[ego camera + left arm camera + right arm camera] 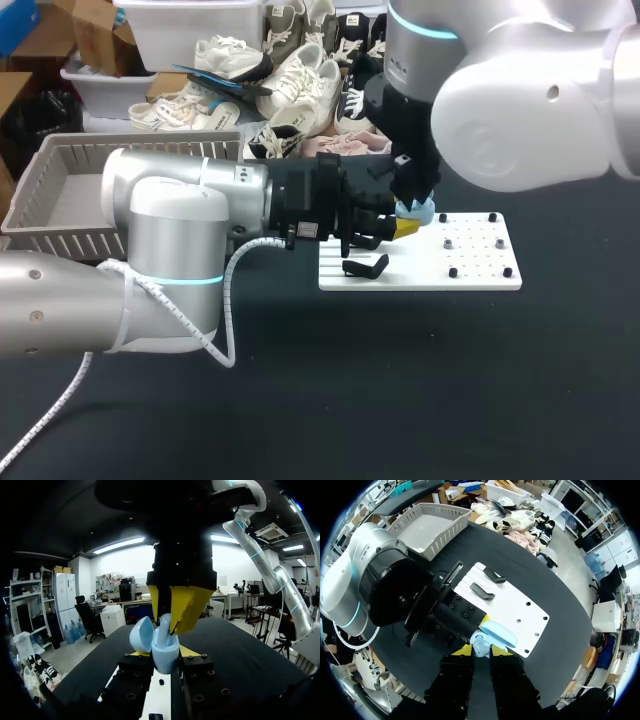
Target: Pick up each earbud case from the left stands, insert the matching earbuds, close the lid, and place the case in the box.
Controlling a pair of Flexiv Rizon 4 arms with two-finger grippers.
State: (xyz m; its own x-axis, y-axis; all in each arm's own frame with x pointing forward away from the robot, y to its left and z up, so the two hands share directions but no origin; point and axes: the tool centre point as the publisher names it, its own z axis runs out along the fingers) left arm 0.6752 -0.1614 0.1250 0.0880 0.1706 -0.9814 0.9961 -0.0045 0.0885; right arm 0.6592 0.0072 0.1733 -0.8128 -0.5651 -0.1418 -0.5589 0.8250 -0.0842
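While the left gripper clamps the pale blue earbud case between its fingers, the case stands upright, mouth upward, lid swung open sideways. Right gripper hangs directly above the mouth; it grips an earbud.

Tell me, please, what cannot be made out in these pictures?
Inside of the case: left wrist view, blocked by the right jaws and the earbud they hold; right wrist view, tucked under those jaws.
Case in the head view: mostly hidden by the left jaws and right arm.
Basket floor: head view, partly behind the left arm.
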